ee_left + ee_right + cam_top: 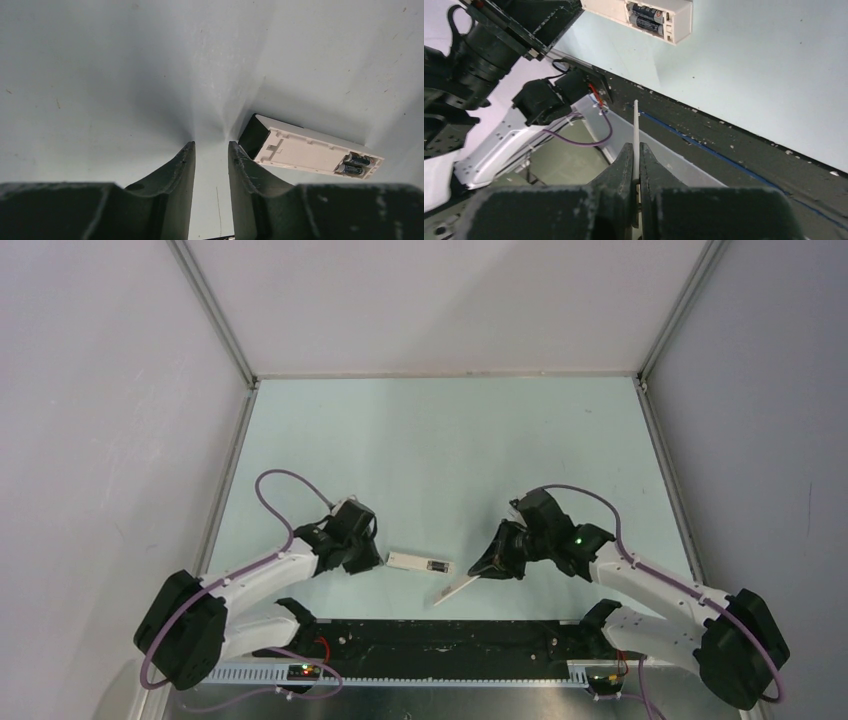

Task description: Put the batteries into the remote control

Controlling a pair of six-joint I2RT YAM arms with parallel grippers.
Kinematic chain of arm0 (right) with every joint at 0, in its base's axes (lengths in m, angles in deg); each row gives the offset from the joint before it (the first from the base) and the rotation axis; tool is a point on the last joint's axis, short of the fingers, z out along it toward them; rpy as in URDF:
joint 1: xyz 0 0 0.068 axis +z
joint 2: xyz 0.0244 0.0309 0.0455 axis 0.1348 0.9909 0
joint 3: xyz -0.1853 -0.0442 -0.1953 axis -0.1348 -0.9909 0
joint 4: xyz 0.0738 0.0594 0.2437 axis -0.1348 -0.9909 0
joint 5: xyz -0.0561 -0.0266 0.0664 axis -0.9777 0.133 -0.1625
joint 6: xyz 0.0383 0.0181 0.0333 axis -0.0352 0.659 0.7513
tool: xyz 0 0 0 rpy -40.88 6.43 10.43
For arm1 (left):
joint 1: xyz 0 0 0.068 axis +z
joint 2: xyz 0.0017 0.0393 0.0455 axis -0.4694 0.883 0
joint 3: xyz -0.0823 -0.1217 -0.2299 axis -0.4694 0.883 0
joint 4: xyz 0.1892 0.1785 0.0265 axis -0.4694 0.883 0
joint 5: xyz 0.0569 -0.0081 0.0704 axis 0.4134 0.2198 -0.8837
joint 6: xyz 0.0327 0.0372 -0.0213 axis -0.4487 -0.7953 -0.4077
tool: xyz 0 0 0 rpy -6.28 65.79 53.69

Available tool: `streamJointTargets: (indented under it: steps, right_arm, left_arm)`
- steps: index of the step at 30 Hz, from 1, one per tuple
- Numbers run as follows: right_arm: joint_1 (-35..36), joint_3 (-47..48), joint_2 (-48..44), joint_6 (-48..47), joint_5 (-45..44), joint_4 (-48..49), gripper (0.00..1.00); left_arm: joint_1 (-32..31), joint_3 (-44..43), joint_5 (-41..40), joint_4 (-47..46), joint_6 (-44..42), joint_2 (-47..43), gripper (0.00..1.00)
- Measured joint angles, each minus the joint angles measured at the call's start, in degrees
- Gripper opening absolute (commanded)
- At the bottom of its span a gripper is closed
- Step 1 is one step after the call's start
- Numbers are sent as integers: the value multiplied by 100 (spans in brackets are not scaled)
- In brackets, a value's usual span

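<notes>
Remote control (420,562): flat on the tabletop (440,440), near the middle of its near edge, compartment uncovered.
Batteries (647,17): 2, side by side in the compartment at the remote's right end.
Left tool (211,145): slightly spread, empty, just beside the remote's dark end.
Right tool (636,150): pinching a thin white cover (636,125), right of the remote.

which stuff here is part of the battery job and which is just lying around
Job:
- slim white rectangular remote control, back open
- two small dark cylindrical batteries, seated in it
- thin white flat plate, likely its cover, pinched in right gripper
- left gripper, open beside the remote

Not the job:
- black strip at near table edge
- purple cables
</notes>
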Motion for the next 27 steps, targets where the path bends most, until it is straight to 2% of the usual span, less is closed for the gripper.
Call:
streamJointTargets:
  steps: [14,27]
  right_arm:
    - [1032,260,306,-437,-1888,-146,0]
    - [1036,341,402,-439,-2959,17,0]
  left_arm:
    - [-225,-144,31,-79,-2,247,35]
    - [-442,-328,87,-90,35,505,35]
